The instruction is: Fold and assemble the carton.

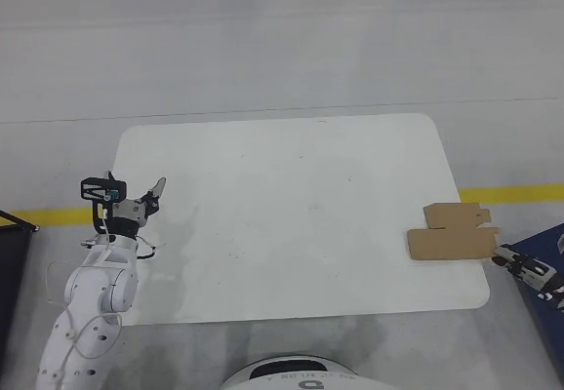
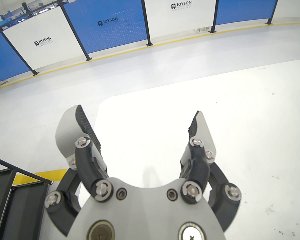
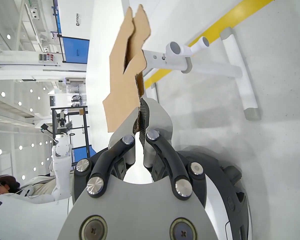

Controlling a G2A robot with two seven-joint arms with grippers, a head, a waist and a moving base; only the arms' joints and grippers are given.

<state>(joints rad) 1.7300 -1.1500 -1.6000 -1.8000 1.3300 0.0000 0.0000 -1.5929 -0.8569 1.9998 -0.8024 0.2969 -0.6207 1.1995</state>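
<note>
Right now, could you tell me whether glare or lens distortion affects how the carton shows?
Top view: even light, no glare on the table; the carton reads clearly at its edge. Left wrist view: the wide lens bows the fence panels behind the open left claw. Right wrist view: the carton, clamped in the right claw, is evenly lit.

Right wrist view: the carton (image 3: 120, 76) edge clamped in the right gripper (image 3: 140, 116) is hidden between its fingers. Top view: the right arm is cut off at the picture's edge; carton fold lines are too small to tell.
</note>
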